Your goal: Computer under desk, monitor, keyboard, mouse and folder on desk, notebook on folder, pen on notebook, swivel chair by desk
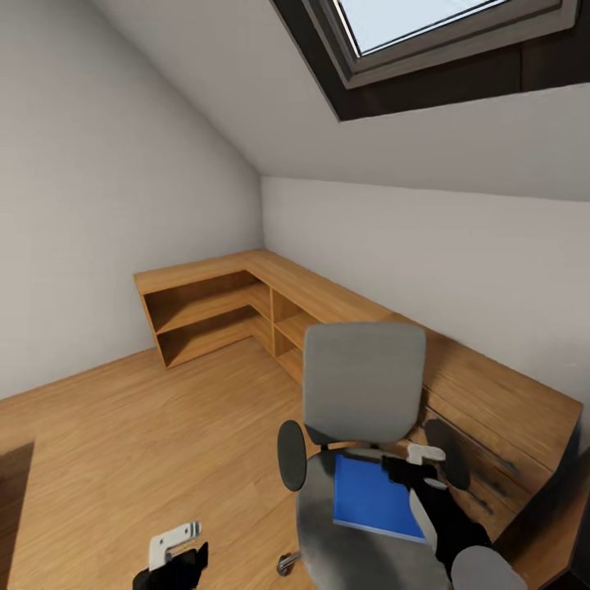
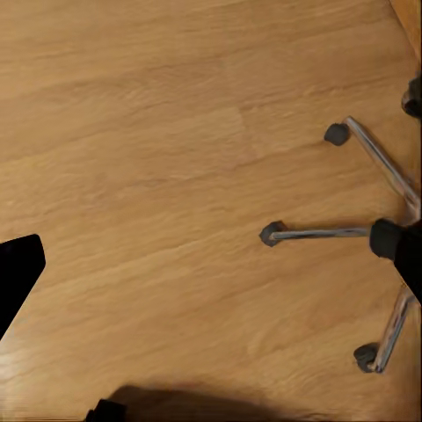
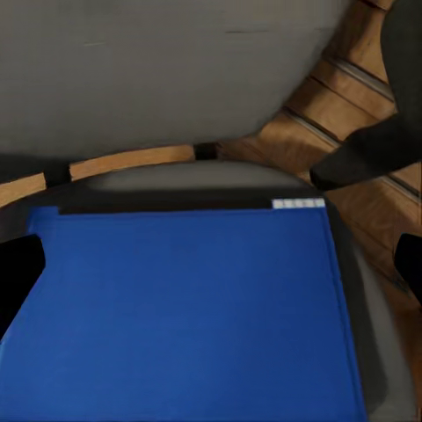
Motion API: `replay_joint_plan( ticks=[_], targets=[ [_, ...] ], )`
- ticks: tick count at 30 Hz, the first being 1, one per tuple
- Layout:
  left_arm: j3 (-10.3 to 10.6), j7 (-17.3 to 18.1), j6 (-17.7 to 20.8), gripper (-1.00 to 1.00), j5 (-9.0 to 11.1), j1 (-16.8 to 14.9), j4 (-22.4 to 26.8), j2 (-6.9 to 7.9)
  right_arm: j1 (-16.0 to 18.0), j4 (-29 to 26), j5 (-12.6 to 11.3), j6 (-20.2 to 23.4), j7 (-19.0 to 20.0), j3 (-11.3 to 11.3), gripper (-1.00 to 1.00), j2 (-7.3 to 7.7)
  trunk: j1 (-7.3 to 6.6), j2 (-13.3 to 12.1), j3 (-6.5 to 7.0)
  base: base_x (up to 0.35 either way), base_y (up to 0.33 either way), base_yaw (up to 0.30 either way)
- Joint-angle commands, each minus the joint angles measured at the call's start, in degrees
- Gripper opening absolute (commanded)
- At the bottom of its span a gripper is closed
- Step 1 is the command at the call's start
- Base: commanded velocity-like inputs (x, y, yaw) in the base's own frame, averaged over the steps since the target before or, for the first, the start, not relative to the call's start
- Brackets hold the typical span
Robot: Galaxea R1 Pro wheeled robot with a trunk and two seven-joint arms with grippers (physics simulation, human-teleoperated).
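The swivel chair [image 1: 365, 381] stands in front of me, grey back upright, black armrests at both sides. On its seat lies the flat blue folder [image 1: 370, 498]. My right gripper [image 1: 407, 469] hovers open just above the folder's far right part. In the right wrist view the folder [image 3: 185, 308] spreads between the two wide-apart fingertips [image 3: 18, 272], with nothing held. My left gripper [image 1: 176, 557] hangs low at the left over bare floor. The left wrist view looks down on the chair's chrome base [image 2: 321, 233] and castors. The monitor, keyboard, mouse, computer, notebook and pen are out of view.
A light wooden shelf and drawer unit [image 1: 270, 283] runs along both walls and passes close behind and right of the chair. A dark panel edge [image 1: 574, 483] rises at the far right. Open wooden floor [image 1: 164, 426] lies to the left. A skylight sits in the sloped ceiling.
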State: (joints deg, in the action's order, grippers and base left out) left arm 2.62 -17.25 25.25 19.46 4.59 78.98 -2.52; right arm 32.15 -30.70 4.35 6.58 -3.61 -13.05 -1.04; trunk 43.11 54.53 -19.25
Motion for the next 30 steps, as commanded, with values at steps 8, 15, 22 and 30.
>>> replay_joint_plan(
  ticks=[8,15,22,30],
  targets=[
    [-6.6,-0.6,15.9,1.0,6.7,-8.2,6.9,0.06,10.6,13.2,0.3,-3.3,0.0,-0.2,1.0,1.69,1.77,3.3,-1.51,0.0,0.0,0.0],
    [-11.8,-0.4,26.1,1.0,18.2,-17.4,2.7,0.47,11.8,15.4,-4.5,-3.7,0.2,-0.4,1.0,2.2,3.31,6.1,-2.77,0.0,0.0,0.0],
    [-11.8,-0.2,26.8,1.0,18.9,-18.0,4.6,0.38,11.8,17.2,-8.5,-3.8,0.7,-0.3,1.0,2.34,4.85,8.9,-4.02,0.0,0.0,0.0],
    [-11.7,-0.2,26.9,1.0,18.8,-16.3,12.2,0.93,11.8,17.3,-11.3,-3.8,3.5,-0.3,1.0,3.78,6.6,12.1,-5.46,0.0,0.0,0.0]
  ],
)
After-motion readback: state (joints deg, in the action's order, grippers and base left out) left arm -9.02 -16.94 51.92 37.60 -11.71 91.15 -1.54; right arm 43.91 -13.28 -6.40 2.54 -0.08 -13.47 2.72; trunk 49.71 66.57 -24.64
